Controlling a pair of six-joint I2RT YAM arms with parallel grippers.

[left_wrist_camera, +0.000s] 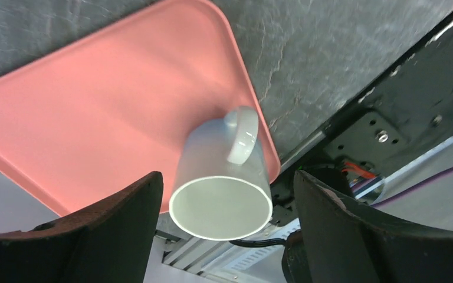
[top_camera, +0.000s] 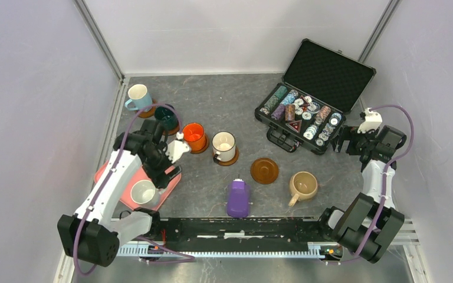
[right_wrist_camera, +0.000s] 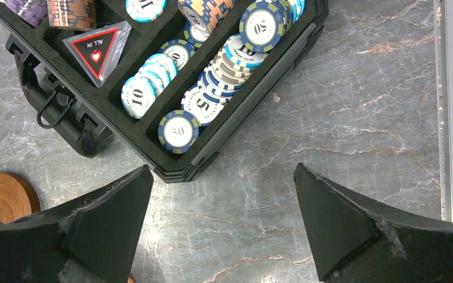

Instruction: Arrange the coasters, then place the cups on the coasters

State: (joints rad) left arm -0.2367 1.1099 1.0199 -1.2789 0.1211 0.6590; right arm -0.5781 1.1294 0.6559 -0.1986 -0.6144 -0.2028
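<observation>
A plain white cup stands upright on the pink tray. My left gripper is open above it, not yet around it. The light blue cup, dark green cup, orange cup and cream cup each sit on a dark coaster in a diagonal row. One bare coaster lies beside the beige cup, which stands on the table. At the right, my right gripper hangs open over bare table.
An open black case of poker chips sits at the back right, close to my right gripper. A purple oblong device lies near the front rail. The pink tray reaches the table's near left edge.
</observation>
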